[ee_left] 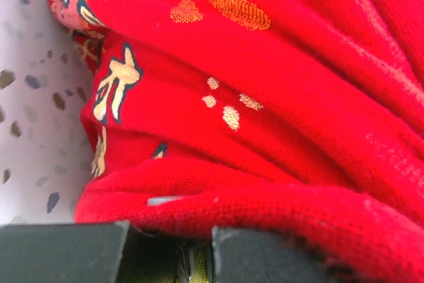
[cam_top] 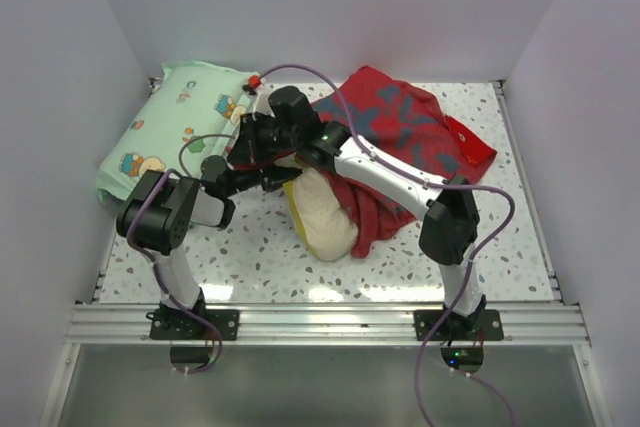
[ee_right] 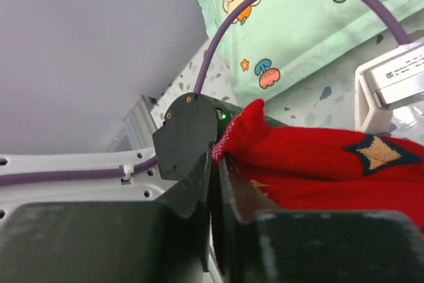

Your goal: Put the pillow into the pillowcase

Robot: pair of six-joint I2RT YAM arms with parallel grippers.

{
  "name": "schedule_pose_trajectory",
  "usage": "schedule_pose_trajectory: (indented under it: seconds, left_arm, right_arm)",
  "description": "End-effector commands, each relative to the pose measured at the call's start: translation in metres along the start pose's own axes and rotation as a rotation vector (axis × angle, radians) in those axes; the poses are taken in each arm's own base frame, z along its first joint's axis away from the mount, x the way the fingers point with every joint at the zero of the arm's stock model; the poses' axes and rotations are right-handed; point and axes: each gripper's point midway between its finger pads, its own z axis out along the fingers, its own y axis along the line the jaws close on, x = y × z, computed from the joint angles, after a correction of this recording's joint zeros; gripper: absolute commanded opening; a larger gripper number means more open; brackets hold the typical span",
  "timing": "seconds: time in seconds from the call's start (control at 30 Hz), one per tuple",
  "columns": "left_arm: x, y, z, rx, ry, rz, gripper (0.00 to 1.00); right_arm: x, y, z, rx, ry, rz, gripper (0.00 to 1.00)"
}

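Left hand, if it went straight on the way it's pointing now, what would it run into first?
The pillowcase: its red folds fill the left wrist view directly ahead of the left hand, seemingly touching it. Depth is hard to judge, but nothing else lies between.

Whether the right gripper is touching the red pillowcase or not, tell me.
Touching. The right wrist view shows the right gripper with its fingers almost closed and the speckled edge of the red pillowcase pinched between their tips.
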Motion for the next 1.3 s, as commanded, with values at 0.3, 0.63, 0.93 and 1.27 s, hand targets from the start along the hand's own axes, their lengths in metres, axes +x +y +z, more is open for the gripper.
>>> schedule_pose_trajectory:
  seconds: [0.3, 0.63, 0.93, 1.27]
  left_arm:
    - [-0.026, 0.081, 0.003, -0.256, -0.153, -0.065, 0.34]
    - [-0.019, 0.091, 0.020, -0.289, -0.092, -0.089, 0.62]
    - [0.002, 0.059, -0.025, -0.383, 0.067, 0.211, 0.70]
    - [0.037, 0.030, -0.071, -0.422, 0.530, 0.921, 0.72]
  right_arm:
    - [0.019, -0.037, -0.140, 0.133, 0.224, -0.407, 0.80]
    - [0.118, -0.195, -0.249, 0.672, 0.556, -0.587, 0.97]
    - [0.130, -0.226, -0.279, 0.747, 0.537, -0.473, 0.65]
    - [0.161, -0.202, -0.322, 0.652, 0.620, -0.417, 0.59]
